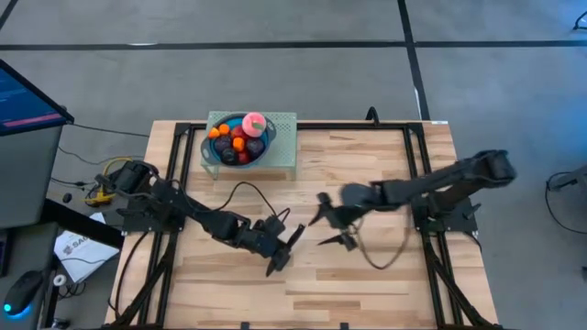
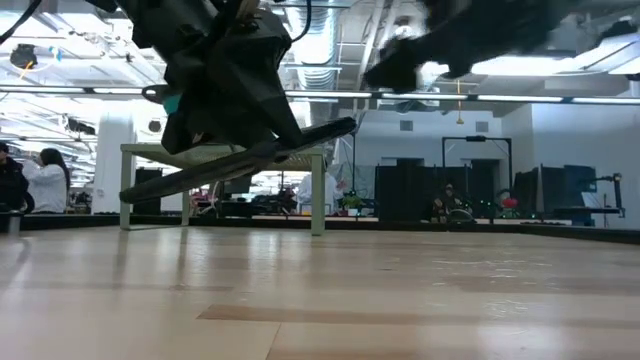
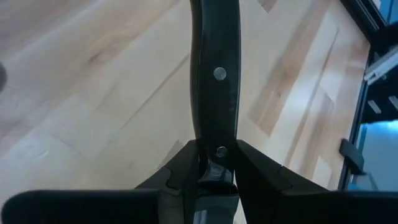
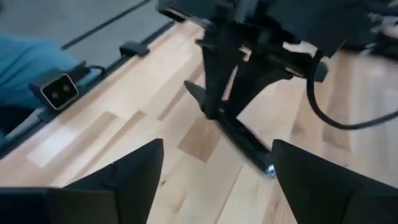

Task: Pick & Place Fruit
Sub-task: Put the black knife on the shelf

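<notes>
The fruit [image 1: 240, 139], red, dark purple, orange and one pink piece, lies in a blue bowl [image 1: 213, 151] that stands on a pale green stand [image 1: 284, 147] at the table's far edge. My left gripper [image 1: 284, 247] hovers over the table's middle, shut on a long black knife [image 3: 216, 74]. The low view shows the knife [image 2: 240, 160] tilted above the tabletop. My right gripper [image 1: 332, 227] is open just to the right of it and holds nothing. In the right wrist view its fingers [image 4: 134, 168] stand wide apart, facing the knife [image 4: 245, 140]. My left gripper [image 3: 216, 158] pinches the knife's black riveted handle [image 3: 219, 151] between its two fingers, one on each narrow edge. The fingers come from above and lie across the knife. The knife is lifted clear of the table, tilted, with most of the handle reaching out past the fingers.
Black frame rails [image 1: 417, 151] run along the table's left and right sides. Cables [image 1: 381, 257] lie on the wood near the right arm. A monitor [image 1: 23, 101] stands off the table's left. People [image 2: 40, 180] show in the room behind. Bare wood [image 1: 321, 293] lies toward the near edge.
</notes>
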Controlling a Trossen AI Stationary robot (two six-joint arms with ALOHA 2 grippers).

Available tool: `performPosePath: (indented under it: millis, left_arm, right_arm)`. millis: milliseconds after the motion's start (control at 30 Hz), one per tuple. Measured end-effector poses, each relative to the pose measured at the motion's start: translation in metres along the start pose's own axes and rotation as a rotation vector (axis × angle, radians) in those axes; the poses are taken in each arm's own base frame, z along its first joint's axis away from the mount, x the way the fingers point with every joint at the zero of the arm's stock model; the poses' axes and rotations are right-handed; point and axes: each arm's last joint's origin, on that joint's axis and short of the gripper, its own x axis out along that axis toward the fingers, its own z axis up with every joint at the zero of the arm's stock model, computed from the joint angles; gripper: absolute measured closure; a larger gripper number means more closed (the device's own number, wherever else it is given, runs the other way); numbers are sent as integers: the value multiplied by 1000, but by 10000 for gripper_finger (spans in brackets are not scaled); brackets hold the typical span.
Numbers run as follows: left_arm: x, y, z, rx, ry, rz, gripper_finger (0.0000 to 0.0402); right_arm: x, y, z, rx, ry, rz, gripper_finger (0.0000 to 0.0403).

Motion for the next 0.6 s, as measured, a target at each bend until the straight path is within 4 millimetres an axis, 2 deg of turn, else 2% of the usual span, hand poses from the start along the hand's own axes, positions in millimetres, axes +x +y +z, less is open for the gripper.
performPosePath:
  millis: [133,267,467,600]
  left_arm:
    - [-1,-2,-3,55,18,-14,317]
    - [-2,-4,-6,107,23,-21,317]
    - [-3,-5,-8,125,27,-25,316]
    - [-3,-5,-8,125,26,-25,316]
  right_arm:
    - [29,-28,10,10,106,99,106]
    - [55,-44,10,56,191,168,106]
    - [78,-46,7,97,190,275,117]
    - [78,-44,8,104,186,277,148]
